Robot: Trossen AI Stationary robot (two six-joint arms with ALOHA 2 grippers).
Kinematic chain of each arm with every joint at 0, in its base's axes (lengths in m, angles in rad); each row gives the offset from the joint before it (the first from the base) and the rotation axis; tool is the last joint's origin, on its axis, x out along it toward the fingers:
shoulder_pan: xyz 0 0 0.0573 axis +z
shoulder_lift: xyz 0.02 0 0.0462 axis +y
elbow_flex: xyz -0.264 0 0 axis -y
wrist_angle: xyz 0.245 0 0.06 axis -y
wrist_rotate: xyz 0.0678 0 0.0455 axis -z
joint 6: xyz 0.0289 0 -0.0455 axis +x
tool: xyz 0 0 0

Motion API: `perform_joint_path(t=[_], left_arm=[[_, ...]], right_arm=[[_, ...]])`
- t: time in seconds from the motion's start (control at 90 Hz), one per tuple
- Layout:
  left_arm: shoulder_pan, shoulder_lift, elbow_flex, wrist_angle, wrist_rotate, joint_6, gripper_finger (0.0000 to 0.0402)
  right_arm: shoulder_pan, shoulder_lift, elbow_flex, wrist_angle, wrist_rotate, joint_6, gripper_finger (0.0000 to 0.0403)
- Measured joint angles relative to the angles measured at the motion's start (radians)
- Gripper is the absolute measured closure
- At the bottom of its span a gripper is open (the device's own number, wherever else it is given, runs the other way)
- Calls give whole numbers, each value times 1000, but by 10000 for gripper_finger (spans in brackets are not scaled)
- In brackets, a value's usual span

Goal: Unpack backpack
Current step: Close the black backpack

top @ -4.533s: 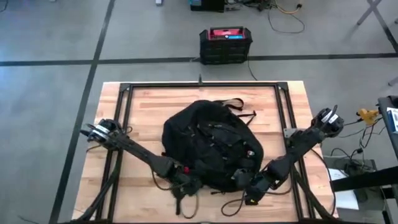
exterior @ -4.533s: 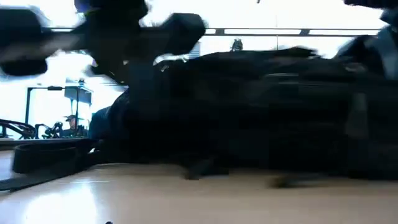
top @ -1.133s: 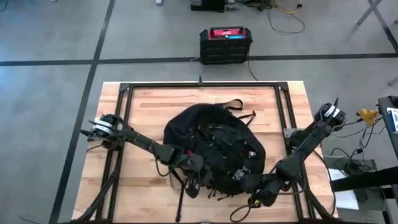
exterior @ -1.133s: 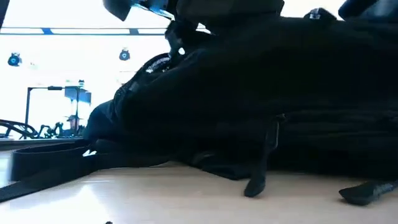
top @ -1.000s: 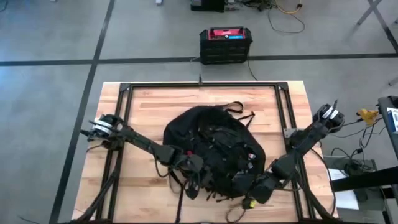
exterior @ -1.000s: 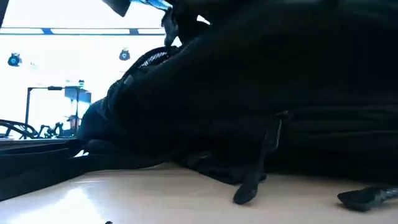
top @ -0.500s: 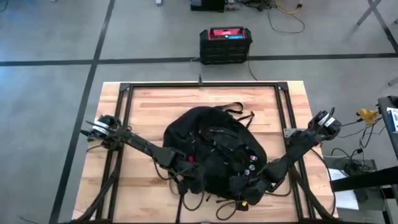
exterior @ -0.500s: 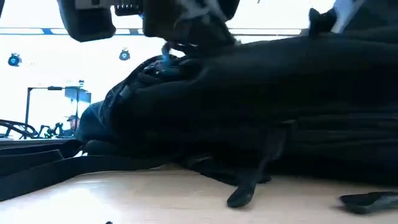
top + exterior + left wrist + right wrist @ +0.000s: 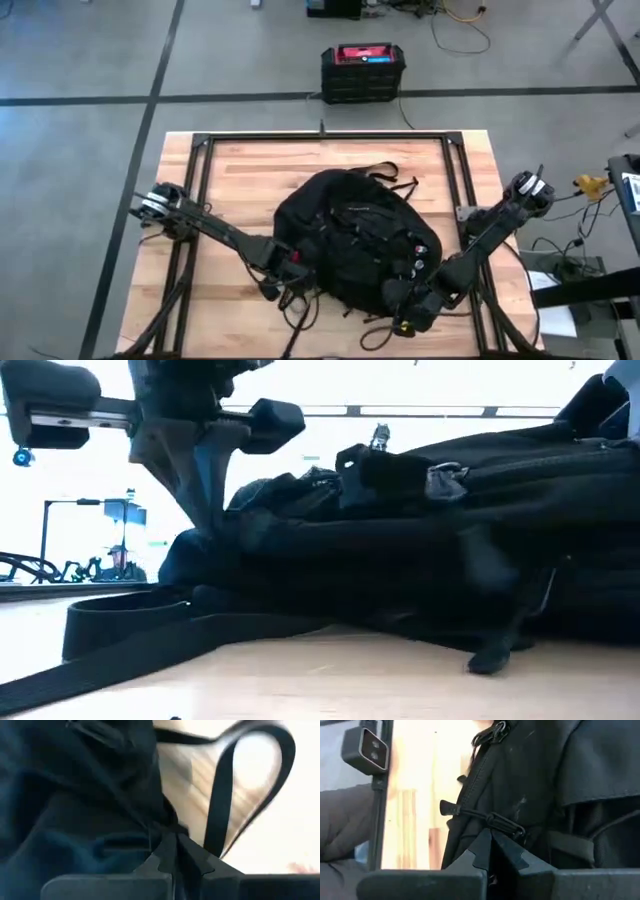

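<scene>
the large rounded black fabric backpack looks soft, floppy (grab zipper pulls); left gripper and right gripper pinch shut on its fabric.

Overhead, table-level and close wrist views share the backpack.

Backlit low view, blurred left wrist view

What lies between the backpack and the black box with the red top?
In the high view, bare wooden tabletop, the table's black frame bar and grey floor separate the backpack from the box.
</scene>
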Motion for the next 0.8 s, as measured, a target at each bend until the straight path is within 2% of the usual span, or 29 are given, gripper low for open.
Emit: perform_joint_path(t=[0.089, 0.333, 0.478, 0.633, 0.8], left_arm=[[-11, -13, -7, 56, 0, -5, 400], [-38, -9, -16, 454, 27, 23, 401], [-71, -2, -18, 575, 27, 41, 394], [-90, -2, -19, 631, 26, -198, 356], [-93, -1, -53, 769, 25, -605, 297]], right_arm=[[-3, -9, 12, 0, 23, -60, 403], [-5, -10, 64, 5, 73, -163, 403], [-5, -8, 85, 12, 109, -214, 403], [-7, 4, 84, 14, 113, -223, 403], [-9, 27, 80, 17, 141, -219, 403]])
